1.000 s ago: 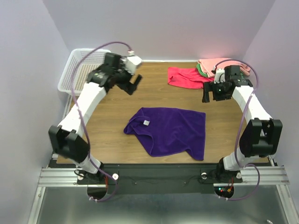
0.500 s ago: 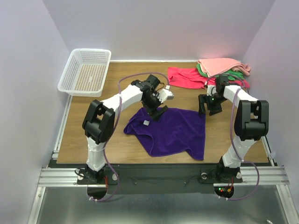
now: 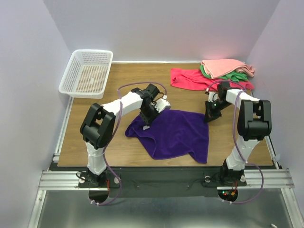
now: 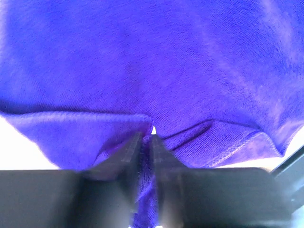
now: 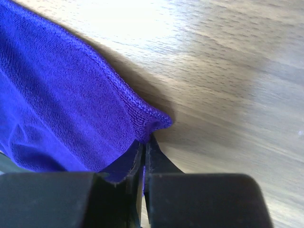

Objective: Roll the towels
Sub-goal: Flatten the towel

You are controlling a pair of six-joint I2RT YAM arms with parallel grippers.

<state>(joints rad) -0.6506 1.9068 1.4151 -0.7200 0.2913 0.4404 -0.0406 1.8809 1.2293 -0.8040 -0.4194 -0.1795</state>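
A deep purple towel (image 3: pixel 175 133) lies spread on the wooden table (image 3: pixel 118 90), its left part folded over. My left gripper (image 3: pixel 147 119) is down on the towel's far left corner, shut on a pinch of purple cloth (image 4: pixel 180 76) that shows between the fingers (image 4: pixel 128 154). My right gripper (image 3: pixel 209 118) is at the far right corner, shut on the towel's hemmed edge (image 5: pixel 142 116). A red towel (image 3: pixel 190 78), a salmon-pink one (image 3: pixel 223 66) and a green one (image 3: pixel 237 74) lie piled at the back right.
A white mesh basket (image 3: pixel 88 72) stands at the back left corner. Purple walls close in on both sides and behind. Bare wood (image 5: pixel 228 71) shows beside the right gripper.
Both arms came down from the back of the table onto the purple towel's far corners. Both grippers went from open to shut on the cloth.
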